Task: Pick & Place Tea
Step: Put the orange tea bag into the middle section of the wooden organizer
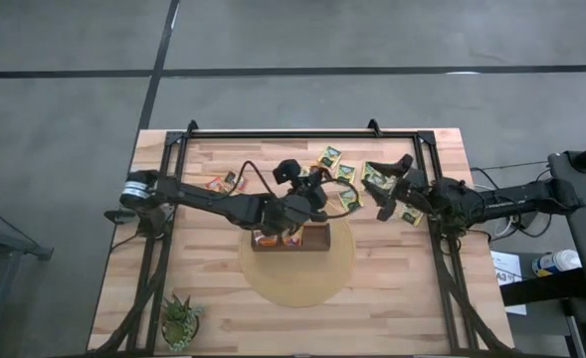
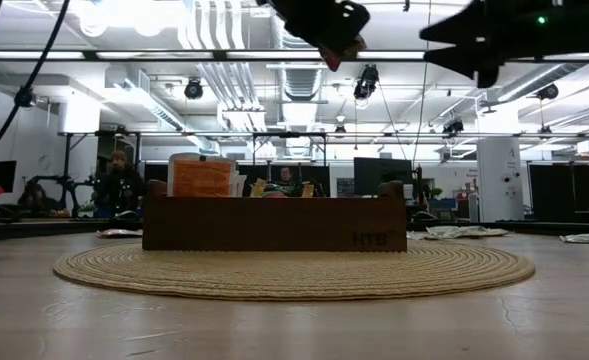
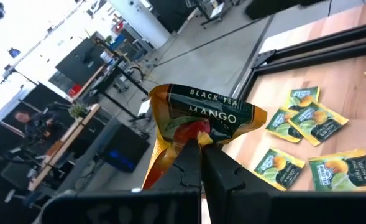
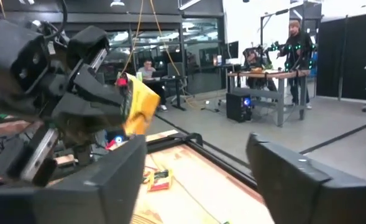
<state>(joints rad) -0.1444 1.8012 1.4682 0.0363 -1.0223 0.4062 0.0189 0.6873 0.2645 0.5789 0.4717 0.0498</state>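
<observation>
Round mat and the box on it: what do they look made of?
Round mat: looks like woven straw or similar fibre, matte tan, with concentric coiled ridges. Box: seemingly dark-stained wood, matte, with a notched top edge and a small mark near one corner.

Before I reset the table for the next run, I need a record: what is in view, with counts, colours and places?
Mango tea sachet: one, dark with yellow, pinched in the left hand, raised above the box.
Loose tea sachets: several, green-and-yellow, on the table's far side; exact count unclear.
Orange sachets: a few, far left of the box.
Wooden box: one, dark brown, on the mat, sachets standing in it.
Round mat: one, straw-coloured, table centre.
Plant: one, green, near-left corner.
Table: one, light wood.
Left hand: shut on the mango sachet.
Right hand: open, over the loose sachets.
</observation>
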